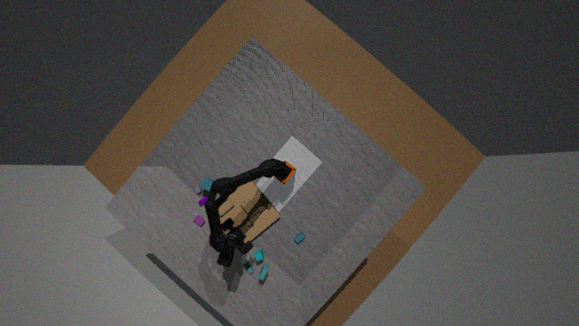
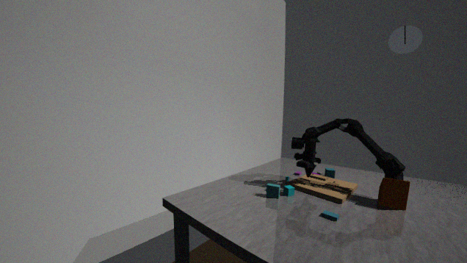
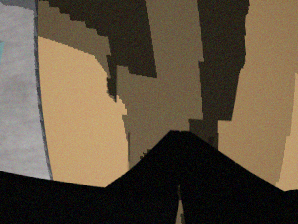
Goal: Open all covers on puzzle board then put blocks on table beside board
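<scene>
The wooden puzzle board (image 1: 268, 222) (image 2: 319, 195) (image 3: 80, 110) lies flat, partly under the arm's shadow. Its covers share its tan colour, and their positions are hard to tell. My gripper (image 2: 309, 175) (image 3: 178, 140) is shut and empty, pointing down at or just above the board's far part; contact cannot be told. Teal blocks lie on the table off the board: a cube (image 1: 259, 256) (image 2: 288, 190), a longer block (image 1: 264, 272) (image 2: 272, 191) and a flat one (image 1: 299, 238) (image 2: 330, 215). A magenta block (image 1: 198, 220) (image 2: 297, 173) and a purple block (image 1: 203, 200) lie on the opposite side.
A larger teal block (image 1: 207, 184) (image 2: 330, 173) stands beside the arm's elbow, with a small grey piece (image 1: 198, 190) near it. A small teal piece (image 1: 249, 269) lies by the cube. The orange-brown arm base (image 2: 393, 194) stands near the board on a pale mat (image 1: 305, 157).
</scene>
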You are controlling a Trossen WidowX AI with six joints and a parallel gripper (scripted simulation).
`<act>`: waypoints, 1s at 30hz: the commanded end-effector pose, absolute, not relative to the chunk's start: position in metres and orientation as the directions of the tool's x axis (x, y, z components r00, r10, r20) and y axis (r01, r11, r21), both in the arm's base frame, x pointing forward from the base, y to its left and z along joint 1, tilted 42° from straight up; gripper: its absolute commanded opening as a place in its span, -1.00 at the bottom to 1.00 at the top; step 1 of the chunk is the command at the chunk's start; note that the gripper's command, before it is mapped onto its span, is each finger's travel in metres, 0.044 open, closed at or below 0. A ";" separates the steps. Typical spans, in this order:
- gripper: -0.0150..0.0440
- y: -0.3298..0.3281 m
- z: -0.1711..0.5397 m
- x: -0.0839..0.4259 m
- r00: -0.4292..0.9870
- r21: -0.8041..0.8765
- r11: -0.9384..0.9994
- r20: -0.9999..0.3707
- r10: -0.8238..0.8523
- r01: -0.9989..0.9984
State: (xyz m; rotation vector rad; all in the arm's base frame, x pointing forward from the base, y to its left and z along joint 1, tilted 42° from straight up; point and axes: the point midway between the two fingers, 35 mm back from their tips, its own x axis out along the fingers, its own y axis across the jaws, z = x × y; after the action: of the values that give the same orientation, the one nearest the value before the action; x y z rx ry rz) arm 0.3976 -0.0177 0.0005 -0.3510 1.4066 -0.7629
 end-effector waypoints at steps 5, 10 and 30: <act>-0.49 -0.010 0.009 0.399 -0.017 -0.637 0.722 -0.753 -0.658 0.271; -0.49 -0.012 0.013 0.387 -0.019 -0.655 0.739 -0.750 -0.661 0.159; -0.49 -0.017 0.043 0.281 -0.022 -0.475 0.565 -0.752 -0.659 -0.675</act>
State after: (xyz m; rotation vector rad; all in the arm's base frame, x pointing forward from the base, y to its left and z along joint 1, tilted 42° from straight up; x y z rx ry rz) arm 0.2977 -0.0158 0.0411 -1.0244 1.6891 -0.0951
